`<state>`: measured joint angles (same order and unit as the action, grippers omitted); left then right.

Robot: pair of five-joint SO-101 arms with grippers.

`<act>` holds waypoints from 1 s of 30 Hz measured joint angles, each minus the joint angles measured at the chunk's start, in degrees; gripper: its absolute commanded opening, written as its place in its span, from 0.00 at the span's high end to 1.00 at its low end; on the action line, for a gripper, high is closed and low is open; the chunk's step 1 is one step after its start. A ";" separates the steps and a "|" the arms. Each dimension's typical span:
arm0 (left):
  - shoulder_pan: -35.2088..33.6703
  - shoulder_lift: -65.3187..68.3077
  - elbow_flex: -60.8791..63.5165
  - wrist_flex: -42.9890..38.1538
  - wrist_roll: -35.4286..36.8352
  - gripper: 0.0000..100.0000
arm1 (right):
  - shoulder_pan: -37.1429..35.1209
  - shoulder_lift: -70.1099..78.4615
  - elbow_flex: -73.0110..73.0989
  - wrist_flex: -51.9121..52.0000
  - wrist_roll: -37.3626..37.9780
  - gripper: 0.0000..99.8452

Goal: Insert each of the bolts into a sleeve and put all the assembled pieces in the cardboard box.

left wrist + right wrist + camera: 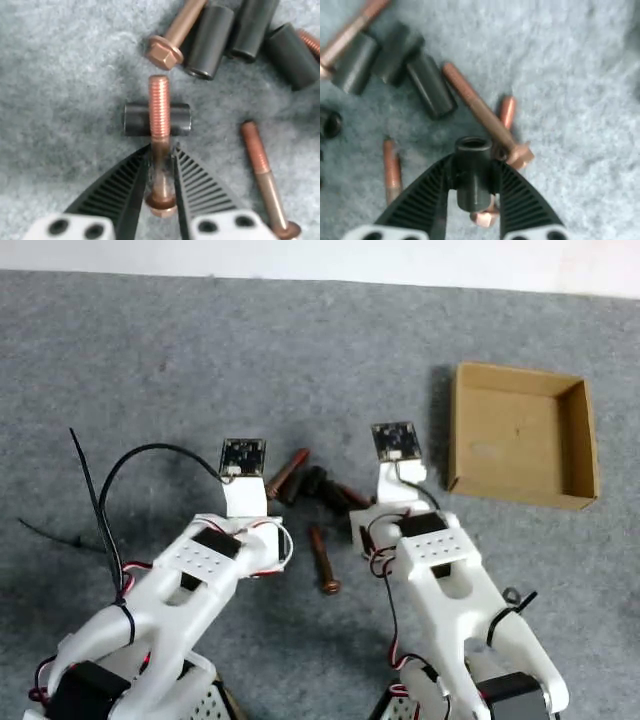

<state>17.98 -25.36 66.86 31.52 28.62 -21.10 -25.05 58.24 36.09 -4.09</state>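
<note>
The left claw (161, 151) is clamped on the shank of a copper-coloured threaded metal bolt (159, 100). The bolt's flanged head sits towards the wrist and its threaded end points away. The thread crosses over a short black cylindrical metal sleeve (135, 119) that lies crosswise on the grey carpeted counter (60, 75); I cannot tell whether the two touch. Just beyond lie a second copper bolt (172, 37) with a hexagonal flange head and a row of black sleeves (210, 42) packed side by side. A loose copper bolt (261, 172) lies on the carpet beside the claw.

The right claw (474, 162) is closed around a held black sleeve (472, 150), whose open bore faces the wrist camera. Behind it a long copper bolt (477, 110) lies slanted on the counter, with its hexagonal head just beside the held sleeve. More dark sleeves (432, 87) cluster farther off.

From above, the white left arm (200, 570) and white right arm (440, 560) flank a small pile of bolts and sleeves (315, 485). A single bolt (322, 558) lies on the carpet between the arms. The shallow brown cardboard box (540, 420) stands apart from the pile, on the right arm's side. A pale patch (485, 450) on its floor is too faint to read.
</note>
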 measured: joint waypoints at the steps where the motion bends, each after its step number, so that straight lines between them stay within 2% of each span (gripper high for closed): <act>1: 0.00 0.79 -0.09 -0.62 0.00 0.97 | 0.00 0.00 0.00 -0.53 0.00 1.00; 5: 0.00 5.71 -2.29 -1.05 -0.09 0.99 | 0.00 0.00 0.00 -0.88 0.00 1.00; 11: -0.26 9.49 -8.26 5.19 -0.18 1.00 | 0.00 0.00 0.00 -0.88 0.00 1.00; 13: -1.41 9.05 -9.41 6.86 -3.08 1.00 | 0.00 0.00 0.00 -0.88 0.00 1.00; 16: -3.78 6.24 -9.76 9.58 -15.30 1.00 | 0.00 0.00 0.00 -0.88 0.00 1.00; 20: -7.03 -1.14 -8.53 11.69 -36.40 0.99 | 0.00 0.00 0.00 -0.88 0.00 1.00; 25: -9.41 -12.75 -2.73 14.51 -49.49 0.99 | 0.00 0.00 0.00 -0.88 0.00 1.00; 30: -16.26 -25.23 0.88 19.52 -69.54 0.99 | 0.00 0.00 0.00 -0.97 0.00 1.00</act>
<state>1.71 -50.59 67.74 51.03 -40.92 -21.10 -25.05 58.24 35.12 -4.09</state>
